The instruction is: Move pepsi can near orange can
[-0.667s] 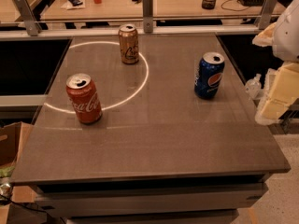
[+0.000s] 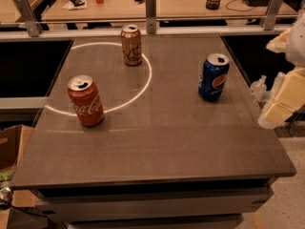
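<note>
The blue pepsi can (image 2: 213,78) stands upright on the right side of the dark table (image 2: 157,147). The tan orange can (image 2: 131,45) stands upright at the back, on a thin white ring marked on the tabletop. My gripper (image 2: 281,101), cream-coloured, hangs at the right edge of the view, beyond the table's right edge, to the right of the pepsi can and apart from it. It holds nothing that I can see.
A red Coca-Cola can (image 2: 86,101) stands at the front left on the ring. A metal rail (image 2: 151,11) with posts runs behind the table, with a desk of clutter beyond. A cardboard box (image 2: 12,149) sits on the floor at left.
</note>
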Available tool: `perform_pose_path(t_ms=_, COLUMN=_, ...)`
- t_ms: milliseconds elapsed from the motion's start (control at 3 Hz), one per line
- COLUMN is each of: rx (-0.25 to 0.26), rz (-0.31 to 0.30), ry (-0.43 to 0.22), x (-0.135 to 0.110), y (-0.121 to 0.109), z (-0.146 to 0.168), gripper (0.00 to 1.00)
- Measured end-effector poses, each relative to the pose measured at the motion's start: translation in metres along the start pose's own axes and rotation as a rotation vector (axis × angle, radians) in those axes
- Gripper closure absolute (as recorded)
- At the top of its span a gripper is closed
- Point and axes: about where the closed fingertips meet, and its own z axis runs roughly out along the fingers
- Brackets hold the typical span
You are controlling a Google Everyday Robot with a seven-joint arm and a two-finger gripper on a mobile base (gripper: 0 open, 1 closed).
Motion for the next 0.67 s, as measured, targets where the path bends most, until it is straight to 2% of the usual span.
perform_pose_path(t_ms=333, rx=-0.018, rz=0.259, ry=-0.151, x=0.038, y=0.011, z=0.031, gripper=0.00)
perform_pose_path(t_ms=667, rx=-0.034, rz=0.360, ry=-0.331, x=0.062, y=0.019, z=0.078, gripper=0.00)
